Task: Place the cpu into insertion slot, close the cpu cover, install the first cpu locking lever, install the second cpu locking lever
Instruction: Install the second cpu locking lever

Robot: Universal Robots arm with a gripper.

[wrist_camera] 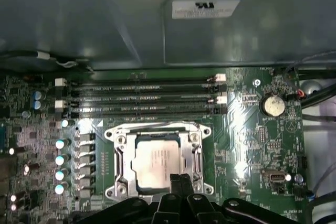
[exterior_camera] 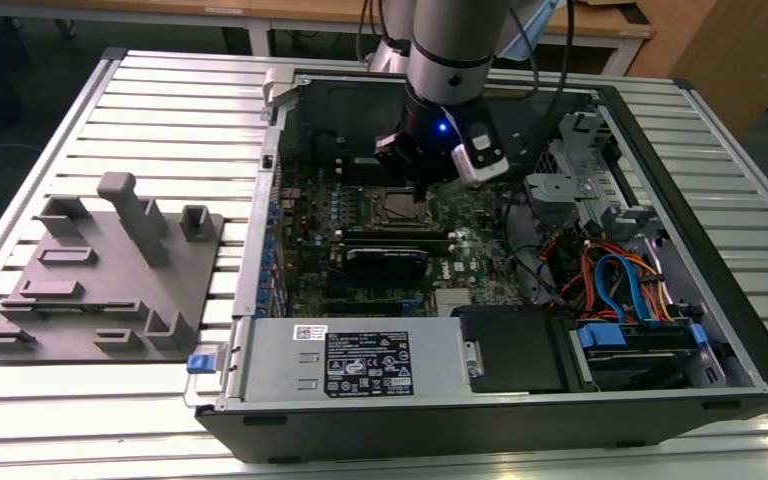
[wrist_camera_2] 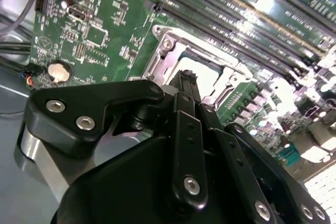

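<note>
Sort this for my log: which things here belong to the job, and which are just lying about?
Job:
- pale silver square cpu, seated in its socket
- silver metal cpu cover frame, down around it
- black gripper, over the cover's edge

Lying about:
- grey plastic fixture tray
- grey power-supply box

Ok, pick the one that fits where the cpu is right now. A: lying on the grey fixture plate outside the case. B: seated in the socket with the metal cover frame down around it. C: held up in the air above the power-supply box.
B: in the first wrist view the cpu sits in the insertion slot, with the cpu cover lying around its edges and the gripper just over it.
</note>
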